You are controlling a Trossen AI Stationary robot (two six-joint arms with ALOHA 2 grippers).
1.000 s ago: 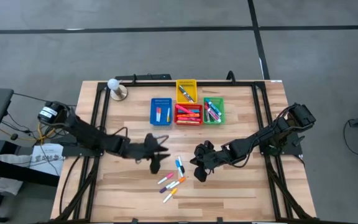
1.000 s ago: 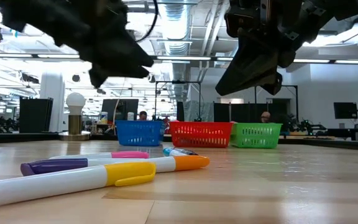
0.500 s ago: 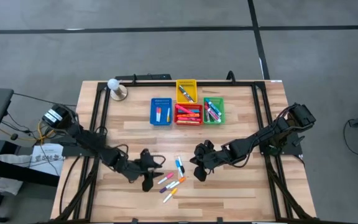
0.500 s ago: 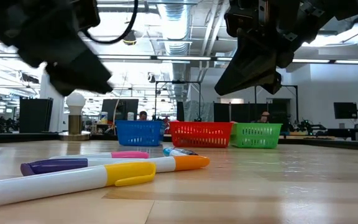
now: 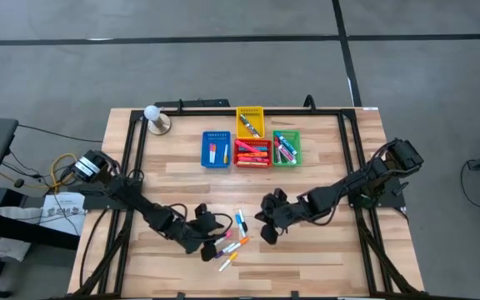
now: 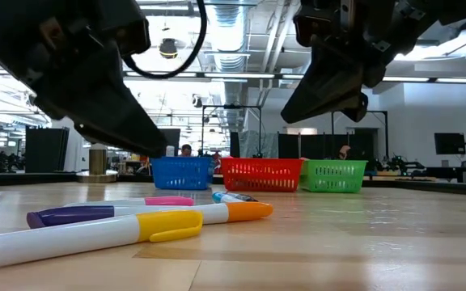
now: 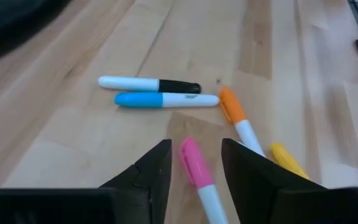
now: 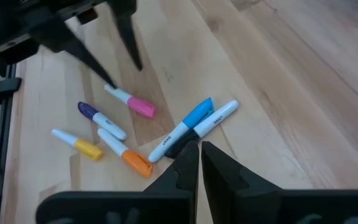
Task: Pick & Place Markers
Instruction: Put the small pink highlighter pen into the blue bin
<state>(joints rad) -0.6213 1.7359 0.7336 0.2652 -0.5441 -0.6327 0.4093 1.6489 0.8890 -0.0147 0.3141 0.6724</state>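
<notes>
Several loose markers lie flat on the wood near the table's near edge: pink (image 5: pixel 222 239), blue (image 5: pixel 241 220), orange (image 5: pixel 237 247), purple (image 8: pixel 94 114) and yellow (image 5: pixel 227 263), plus a black-capped white one (image 7: pixel 148 84). My left gripper (image 5: pixel 216 235) is open, low over the pink marker (image 7: pixel 194 168). Its fingers stand on either side of that marker's cap end and I see no touch. My right gripper (image 5: pixel 266 232) is shut and hovers above the table just right of the blue marker (image 8: pixel 188 121), holding nothing.
Four square bins stand toward the far edge: blue (image 5: pixel 216 149), red (image 5: pixel 252 153), green (image 5: pixel 287 147) and yellow (image 5: pixel 250 120) behind them, all with markers inside. A round-topped lamp (image 5: pixel 155 118) sits at the far left. Bare wood lies left and right of the loose markers.
My left gripper has swung toward the near edge and come down over the loose markers, ending astride the pink one. My right arm has kept still, and no marker has moved.
</notes>
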